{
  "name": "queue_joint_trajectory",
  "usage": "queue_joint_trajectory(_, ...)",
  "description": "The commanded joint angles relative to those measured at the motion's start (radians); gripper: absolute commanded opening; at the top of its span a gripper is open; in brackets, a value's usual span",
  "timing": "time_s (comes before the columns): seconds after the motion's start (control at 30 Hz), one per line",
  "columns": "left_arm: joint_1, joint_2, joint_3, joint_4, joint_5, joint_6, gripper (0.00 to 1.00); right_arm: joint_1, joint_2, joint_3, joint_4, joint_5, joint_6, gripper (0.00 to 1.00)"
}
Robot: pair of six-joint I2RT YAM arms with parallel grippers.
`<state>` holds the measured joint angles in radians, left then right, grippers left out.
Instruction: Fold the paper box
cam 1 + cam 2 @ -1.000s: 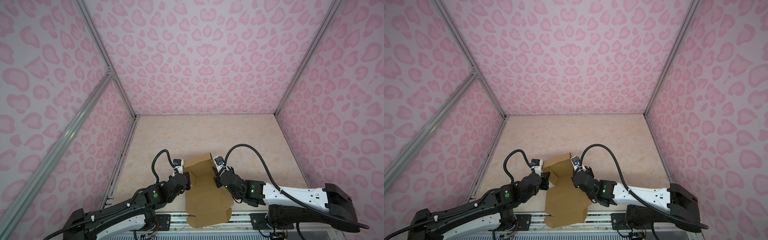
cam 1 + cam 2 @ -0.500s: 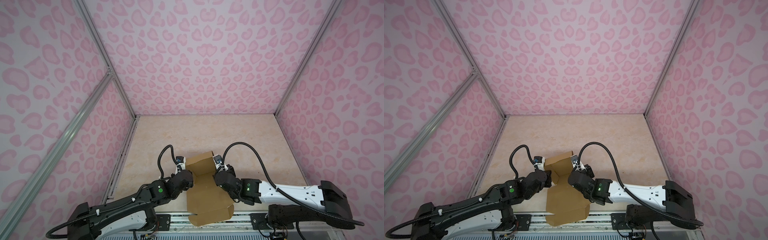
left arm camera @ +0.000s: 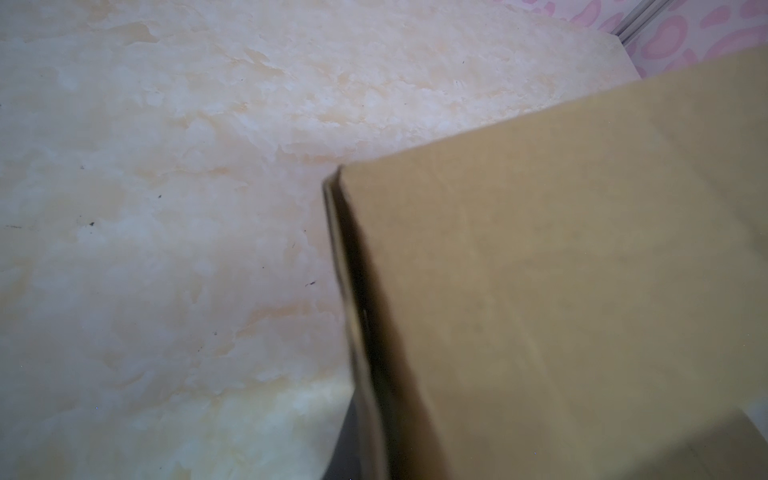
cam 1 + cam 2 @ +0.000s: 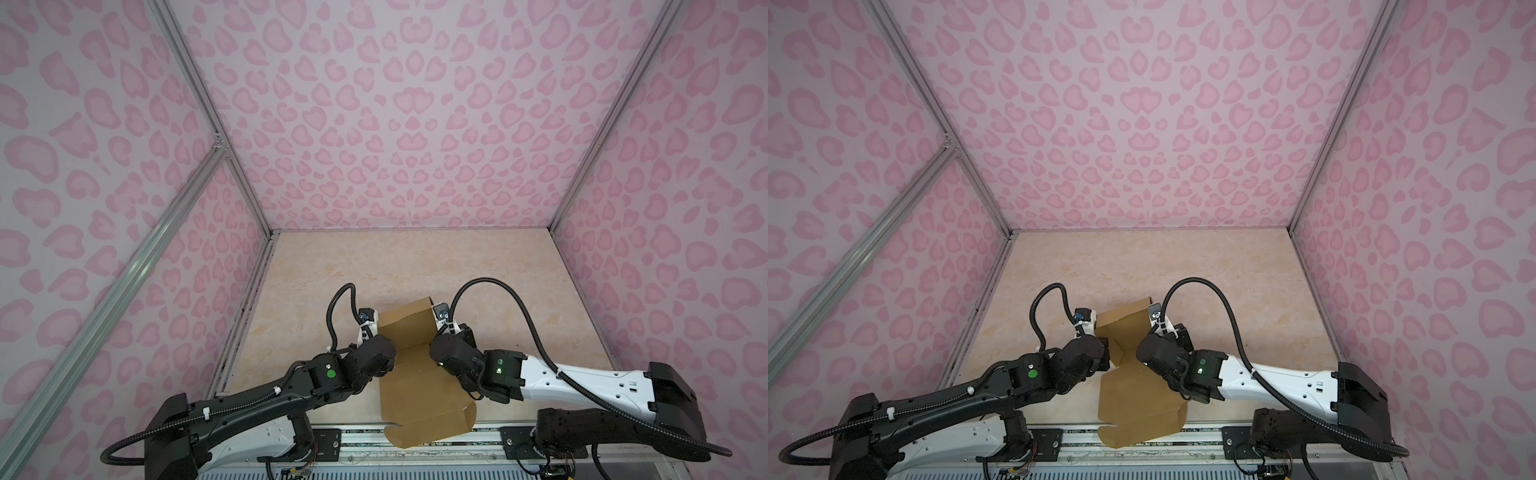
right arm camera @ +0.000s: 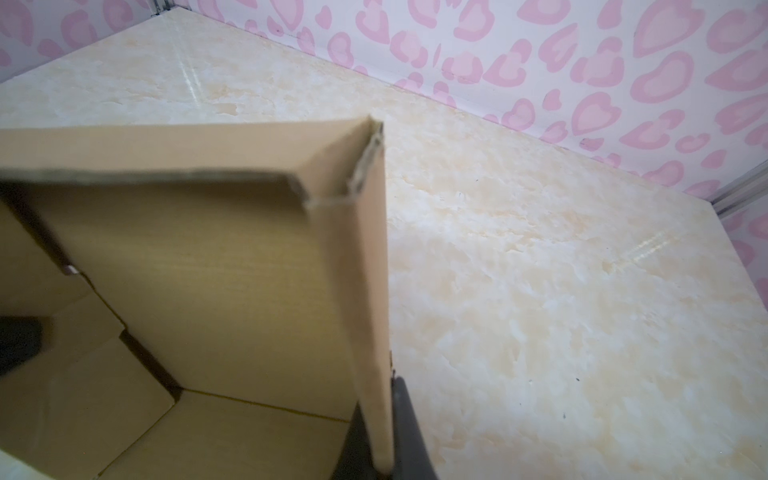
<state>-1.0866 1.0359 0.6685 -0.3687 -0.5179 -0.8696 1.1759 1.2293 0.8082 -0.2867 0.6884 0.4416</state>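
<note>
Right end effector (image 5: 384,440) is seen clamped on one raised side wall of the paper box (image 4: 419,374); left end effector (image 4: 384,365) is closed at the opposite wall, its grasp hidden. Far end is judged erected; near flap is left flat, overhanging the table (image 4: 415,266).

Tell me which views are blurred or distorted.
Left wrist view: the brown kraft cardboard box is soft, too close to focus. Right wrist view: near wall edge blurred, marbled beige tabletop sharper. Both top views: sharp, walls splayed by the wide lens.
</note>
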Motion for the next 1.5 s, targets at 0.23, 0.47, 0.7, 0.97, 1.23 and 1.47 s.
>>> queue_joint_trajectory(0.23,0.001,0.091,0.064,-0.079,-0.016,-0.039,0.04,-0.057,-0.015,0.023,-0.132,-0.027,-0.003,0.00)
queue_joint_trajectory(0.47,0.001,0.112,0.100,-0.081,-0.010,-0.037,0.04,-0.083,-0.045,-0.010,-0.074,-0.144,-0.004,0.04)
queue_joint_trajectory(0.7,0.001,0.098,0.110,-0.086,-0.014,-0.037,0.04,-0.101,-0.050,-0.049,-0.018,-0.164,0.001,0.13)
queue_joint_trajectory(0.97,0.001,0.093,0.112,-0.090,-0.018,-0.039,0.04,-0.119,-0.063,-0.069,0.024,-0.191,0.000,0.21)
queue_joint_trajectory(1.23,0.001,0.095,0.111,-0.091,-0.019,-0.038,0.04,-0.120,-0.059,-0.087,0.066,-0.224,-0.008,0.26)
queue_joint_trajectory(1.47,0.001,0.092,0.108,-0.093,-0.024,-0.038,0.04,-0.118,-0.037,-0.080,0.058,-0.202,-0.012,0.25)
